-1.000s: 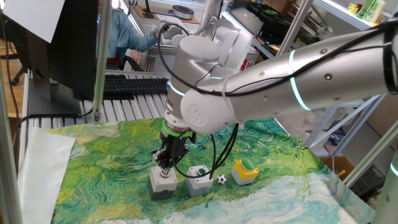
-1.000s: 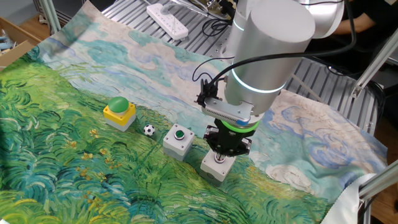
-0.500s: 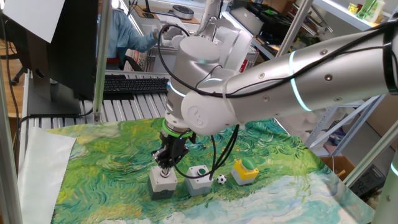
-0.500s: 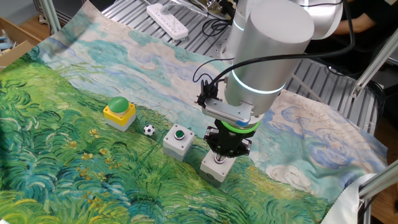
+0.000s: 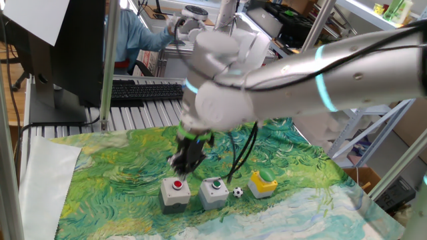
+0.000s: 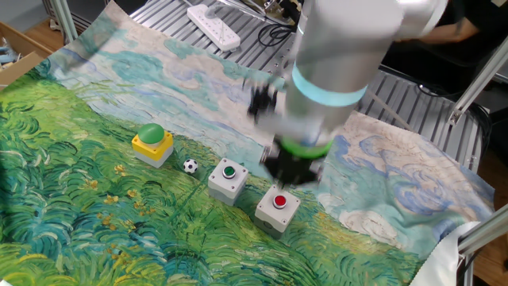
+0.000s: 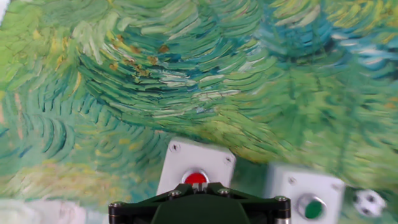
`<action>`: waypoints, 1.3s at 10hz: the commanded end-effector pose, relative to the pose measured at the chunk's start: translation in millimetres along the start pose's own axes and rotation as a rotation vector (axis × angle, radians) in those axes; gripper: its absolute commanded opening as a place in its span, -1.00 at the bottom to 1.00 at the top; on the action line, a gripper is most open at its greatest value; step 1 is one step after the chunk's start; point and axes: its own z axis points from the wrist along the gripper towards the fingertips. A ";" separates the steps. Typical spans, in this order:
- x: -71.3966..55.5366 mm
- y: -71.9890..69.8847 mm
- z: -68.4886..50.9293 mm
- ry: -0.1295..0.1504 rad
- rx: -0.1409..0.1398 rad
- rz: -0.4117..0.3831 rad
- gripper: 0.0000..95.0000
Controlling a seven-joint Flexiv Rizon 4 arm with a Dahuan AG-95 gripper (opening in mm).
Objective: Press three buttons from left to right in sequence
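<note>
Three button boxes stand in a row on the painted cloth. The grey box with the red button (image 5: 175, 190) is at the left, the grey box with the green button (image 5: 213, 189) in the middle, and the yellow box with the green button (image 5: 263, 183) at the right. My gripper (image 5: 180, 163) hangs blurred a little above the red button (image 6: 279, 201), not touching it. In the hand view the red button (image 7: 196, 178) lies just ahead of the gripper (image 7: 198, 185), whose fingertips touch each other. The grey box with the green button (image 7: 311, 207) is to its right.
A tiny soccer-patterned ball (image 5: 238, 192) lies between the middle box and the yellow box. A keyboard (image 5: 143, 90) and metal rails sit behind the cloth. A white power strip (image 6: 213, 24) lies beyond the cloth's far edge.
The gripper was down on the red button's box; it has lifted up and off, and the red button shows uncovered.
</note>
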 end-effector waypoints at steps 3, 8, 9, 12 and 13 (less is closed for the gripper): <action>17.2 -10.4 -14.8 -0.004 0.001 -0.030 -1.00; 33.7 -26.1 -24.8 0.000 0.036 -0.027 -1.00; 34.0 -31.7 -33.6 0.004 0.035 -0.027 -1.00; 33.7 -63.2 -61.6 0.023 0.027 -0.032 -1.00; 33.5 -66.9 -63.3 0.022 0.027 -0.032 -1.00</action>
